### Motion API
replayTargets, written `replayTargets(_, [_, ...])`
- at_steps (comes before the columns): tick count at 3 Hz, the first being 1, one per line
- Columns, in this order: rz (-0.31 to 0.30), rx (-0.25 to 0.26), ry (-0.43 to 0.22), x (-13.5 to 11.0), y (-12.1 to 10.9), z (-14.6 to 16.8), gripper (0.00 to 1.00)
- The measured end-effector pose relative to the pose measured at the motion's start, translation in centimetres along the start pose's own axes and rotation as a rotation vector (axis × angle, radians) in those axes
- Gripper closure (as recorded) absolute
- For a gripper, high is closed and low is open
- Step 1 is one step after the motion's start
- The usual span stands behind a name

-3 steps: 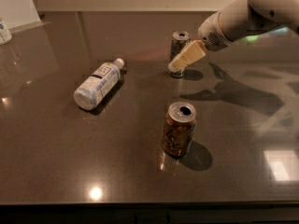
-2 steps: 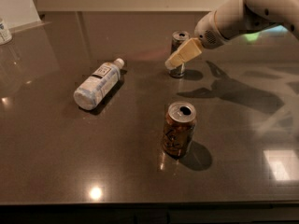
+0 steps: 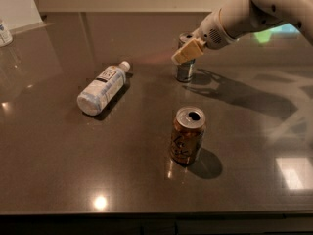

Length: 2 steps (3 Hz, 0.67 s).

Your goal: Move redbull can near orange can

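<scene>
The redbull can, slim and silver-blue, stands upright on the dark table, behind centre. The orange can, wider and orange-brown with a silver top, stands upright nearer the front, well apart from it. My gripper comes in from the upper right on a white arm. Its tan fingers sit over the upper part of the redbull can and partly hide its top.
A clear plastic water bottle with a white cap lies on its side to the left. A white object stands at the far left edge. The dark glossy table carries light reflections, and its front edge runs along the bottom.
The gripper has moved a little left, from beside the redbull can's right side to across its upper part. Both cans and the bottle have stayed in place.
</scene>
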<state>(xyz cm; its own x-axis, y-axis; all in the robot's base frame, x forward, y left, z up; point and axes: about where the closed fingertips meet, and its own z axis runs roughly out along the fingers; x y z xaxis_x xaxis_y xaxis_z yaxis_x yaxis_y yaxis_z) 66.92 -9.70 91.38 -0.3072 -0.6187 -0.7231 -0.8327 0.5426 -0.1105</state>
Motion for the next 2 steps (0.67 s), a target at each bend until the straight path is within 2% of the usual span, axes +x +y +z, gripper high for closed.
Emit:
replayTargets(1, [-0.004, -0.023, -0.002, -0.1, 0.8, -0.6, 0.62])
replayTargets(2, [-0.024, -0.067, 0.005, 0.1, 2.6, -2.0, 0.85])
